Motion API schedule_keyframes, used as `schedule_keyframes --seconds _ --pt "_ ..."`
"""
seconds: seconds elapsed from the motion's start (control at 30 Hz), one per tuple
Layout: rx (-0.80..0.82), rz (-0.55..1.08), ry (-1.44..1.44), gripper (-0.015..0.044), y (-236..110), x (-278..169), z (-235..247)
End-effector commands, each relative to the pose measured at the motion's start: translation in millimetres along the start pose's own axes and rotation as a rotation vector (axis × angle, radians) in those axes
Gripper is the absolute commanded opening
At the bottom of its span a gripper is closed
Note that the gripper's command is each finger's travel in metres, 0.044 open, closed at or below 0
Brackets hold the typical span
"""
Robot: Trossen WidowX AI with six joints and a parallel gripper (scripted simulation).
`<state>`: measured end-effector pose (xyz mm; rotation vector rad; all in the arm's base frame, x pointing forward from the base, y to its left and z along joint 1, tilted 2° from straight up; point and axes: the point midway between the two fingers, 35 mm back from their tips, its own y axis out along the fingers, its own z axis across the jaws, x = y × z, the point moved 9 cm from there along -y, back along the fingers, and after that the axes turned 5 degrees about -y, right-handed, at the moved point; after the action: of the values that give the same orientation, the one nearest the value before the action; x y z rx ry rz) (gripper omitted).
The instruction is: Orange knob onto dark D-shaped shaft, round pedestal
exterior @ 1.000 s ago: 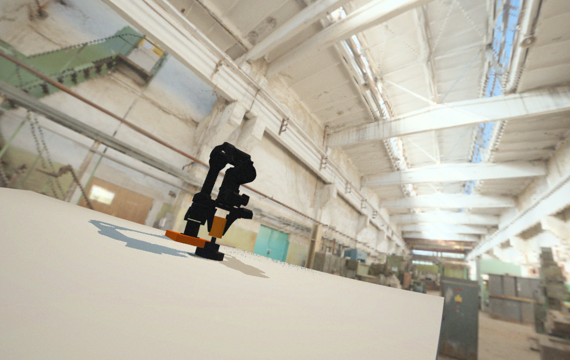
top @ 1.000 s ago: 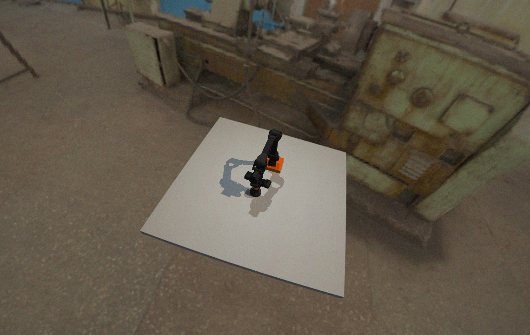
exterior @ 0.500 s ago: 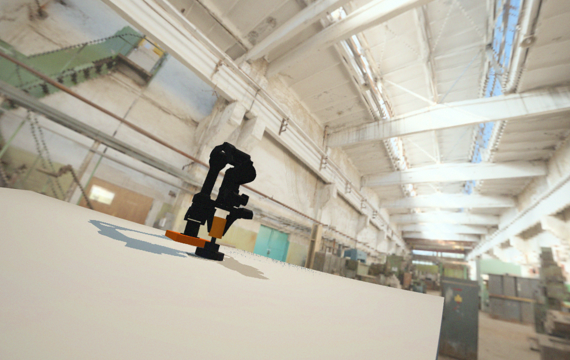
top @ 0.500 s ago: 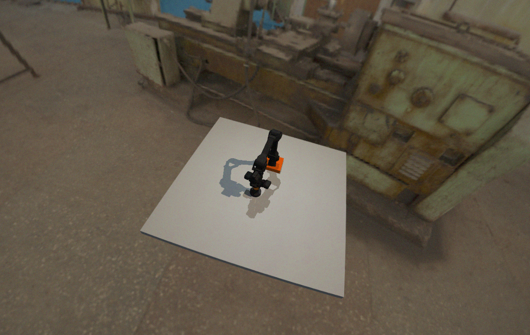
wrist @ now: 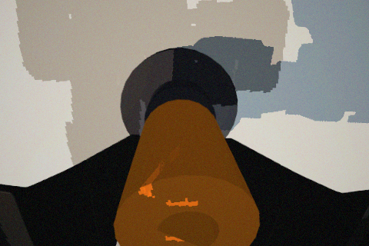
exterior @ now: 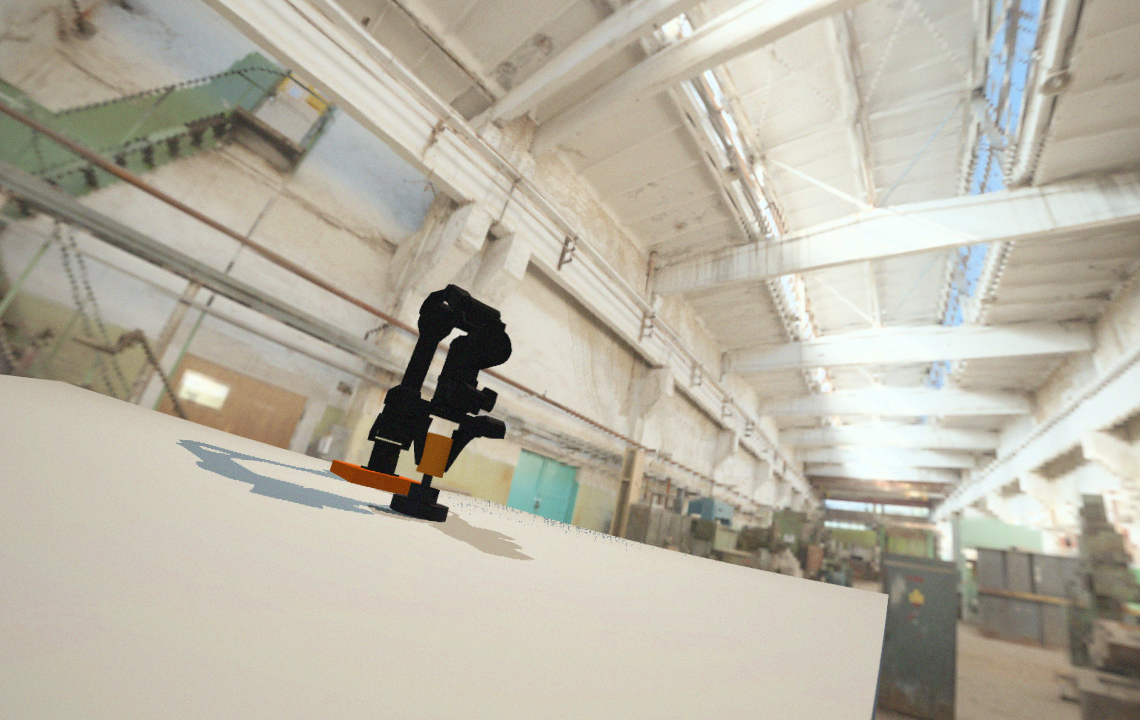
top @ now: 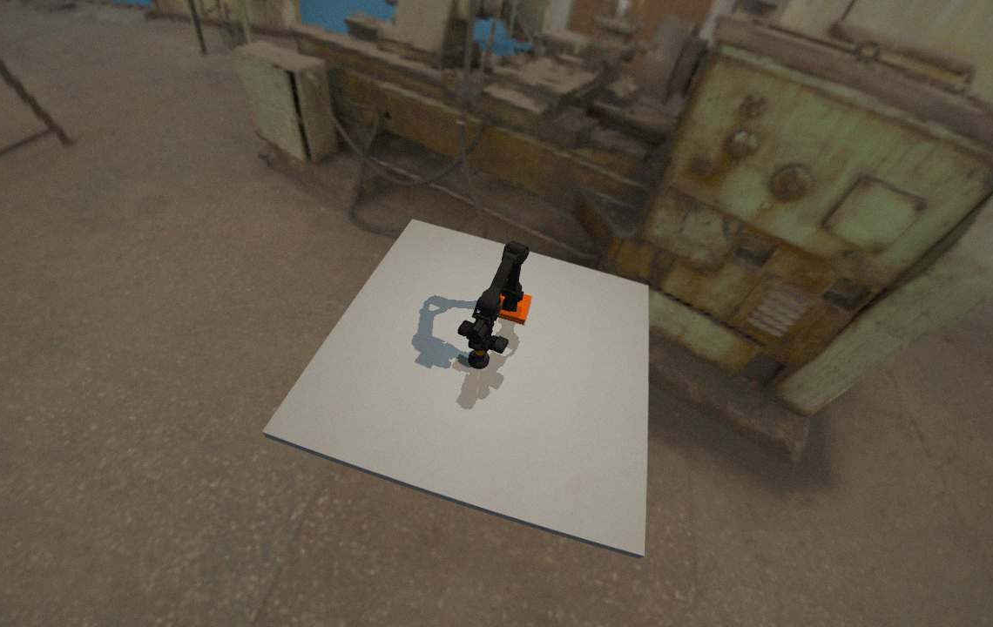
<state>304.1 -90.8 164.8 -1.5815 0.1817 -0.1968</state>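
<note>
My gripper (top: pixel 478 346) (exterior: pixel 436 438) (wrist: pixel 181 144) is shut on the orange knob (top: pixel 477 353) (exterior: pixel 433 458) (wrist: pixel 187 190) and holds it upright, straight over the dark round pedestal (top: pixel 477 364) (exterior: pixel 419 510) (wrist: pixel 134 94). In the exterior view a short piece of the dark shaft (exterior: pixel 424 484) shows between the knob's lower end and the pedestal, so the knob sits above the pedestal, not down on it. In the wrist view the knob hides the shaft, and its upper end shows a hole with one flat side. The shaft's flat side is hidden.
The white table (top: pixel 547 436) (exterior: pixel 288 608) (wrist: pixel 318 154) bears the arm. The arm's orange base plate (top: pixel 519 310) (exterior: pixel 366 475) lies close behind the pedestal. A rusty green machine (top: pixel 796 210) stands beyond the table's far right edge.
</note>
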Motion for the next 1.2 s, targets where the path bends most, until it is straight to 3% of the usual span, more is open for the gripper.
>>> schedule_keyframes --seconds 0.0,0.4,1.17 --pt "-0.003 0.002 0.003 0.0 -2.0 0.1 0.0" --pt "-0.003 0.001 0.212 0.0 -3.7 4.3 -0.2" --pt "-0.003 0.002 0.212 0.0 -3.2 0.3 -0.1"
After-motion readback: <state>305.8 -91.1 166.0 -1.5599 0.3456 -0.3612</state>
